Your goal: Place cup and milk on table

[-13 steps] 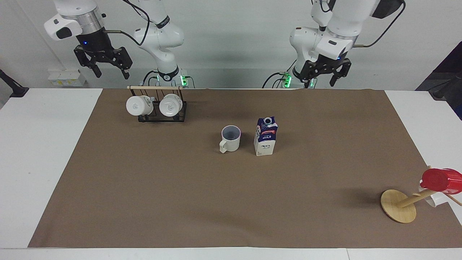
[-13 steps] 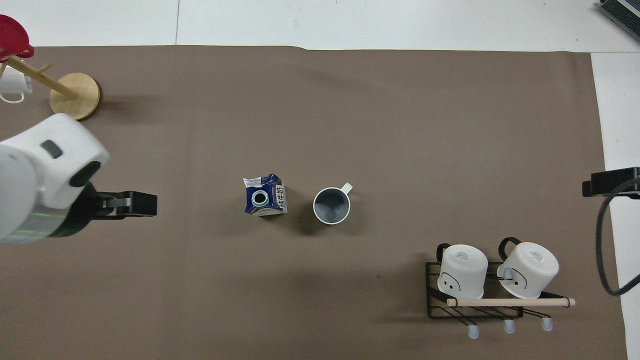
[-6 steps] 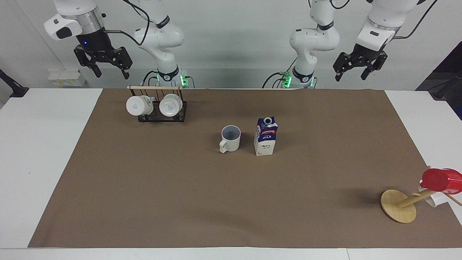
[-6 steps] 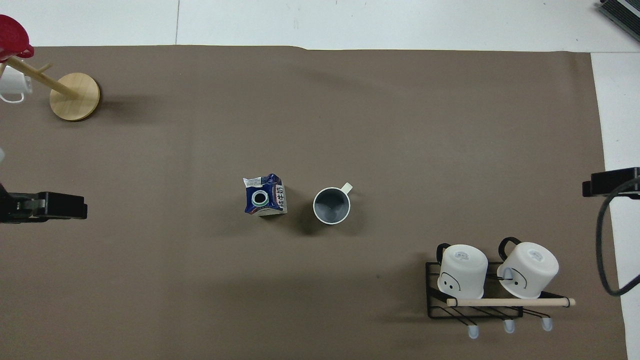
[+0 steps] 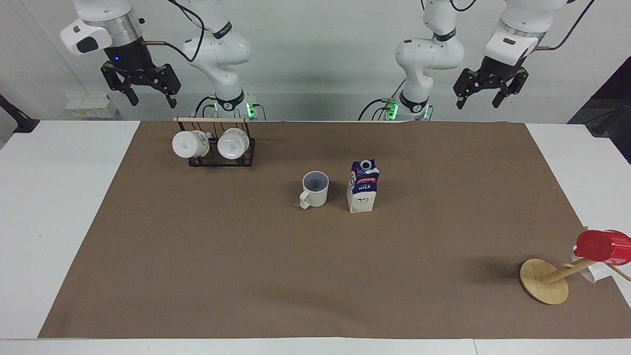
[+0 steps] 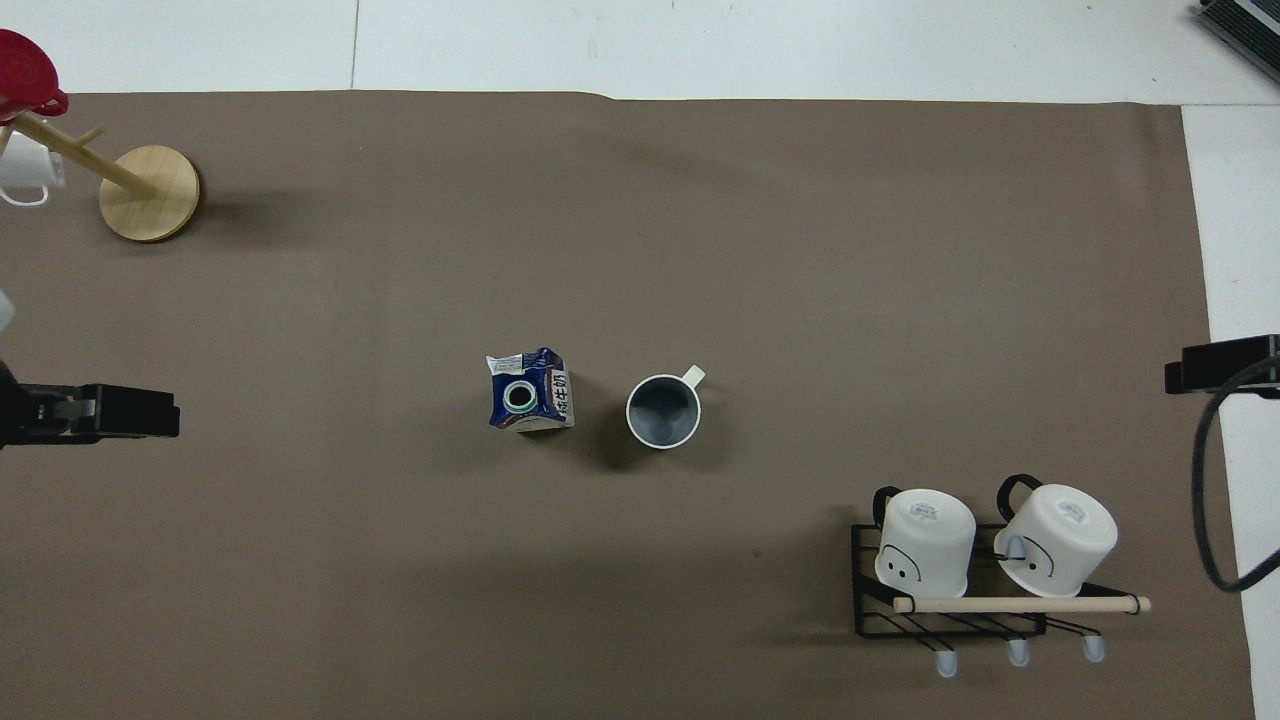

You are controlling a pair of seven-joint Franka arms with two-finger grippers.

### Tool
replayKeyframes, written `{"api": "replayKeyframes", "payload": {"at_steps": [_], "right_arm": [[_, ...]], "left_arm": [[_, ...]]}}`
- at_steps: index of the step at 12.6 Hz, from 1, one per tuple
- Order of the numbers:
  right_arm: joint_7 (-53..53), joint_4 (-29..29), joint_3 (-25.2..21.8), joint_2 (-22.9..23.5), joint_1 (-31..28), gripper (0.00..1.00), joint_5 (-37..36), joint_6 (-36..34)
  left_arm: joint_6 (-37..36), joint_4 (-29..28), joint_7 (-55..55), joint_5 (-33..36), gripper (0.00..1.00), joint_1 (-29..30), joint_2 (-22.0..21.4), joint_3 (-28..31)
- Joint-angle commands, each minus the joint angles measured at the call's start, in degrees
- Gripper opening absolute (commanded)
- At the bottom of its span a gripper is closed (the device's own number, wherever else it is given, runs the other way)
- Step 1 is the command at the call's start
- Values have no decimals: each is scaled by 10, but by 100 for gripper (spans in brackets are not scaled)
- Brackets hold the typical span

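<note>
The cup (image 5: 314,189) stood upright on the brown paper (image 5: 246,256) near the middle of the table (image 5: 59,207), mouth up, its handle turned away from the robots. The milk (image 5: 363,186) stood upright just beside it, toward the left arm's end, the two apart by a narrow gap; neither had shifted over the last second.

The left gripper (image 5: 485,93) hung high over the middle of the table's depth, toward its own end, fingers spread and holding nothing. A second earlier it had been lower and closer to the middle, in front of its own base; half a second ago it had already swung out and up, and since then it had barely moved. In the overhead view only its dark tip (image 6: 95,412) showed at the frame's edge, where a second ago the whole white wrist had covered that spot.

The right gripper (image 5: 143,88) waited high over the white tabletop at its own end, fingers open and empty, unchanged throughout.

The rack (image 5: 222,153) with two white mugs (image 5: 190,144) and the wooden stand (image 5: 543,287) with the red cup (image 5: 602,246) stayed as before.
</note>
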Motion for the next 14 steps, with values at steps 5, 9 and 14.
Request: {"api": "replayKeyframes", "payload": {"at_steps": [5,9,14], "right_arm": [[-19,-9,1,-9,-9,100,7,-9],[-20,-16,0,-14,-10,100,4,-5],[-44,-24,-1,-14,-12,100,2,-1]], "left_arm": [[-32,100,9,-27,100,60,66,5],[-35,106,31,-21,100,66,73,5],[-35,106,31,-20,100,65,72,5]]}}
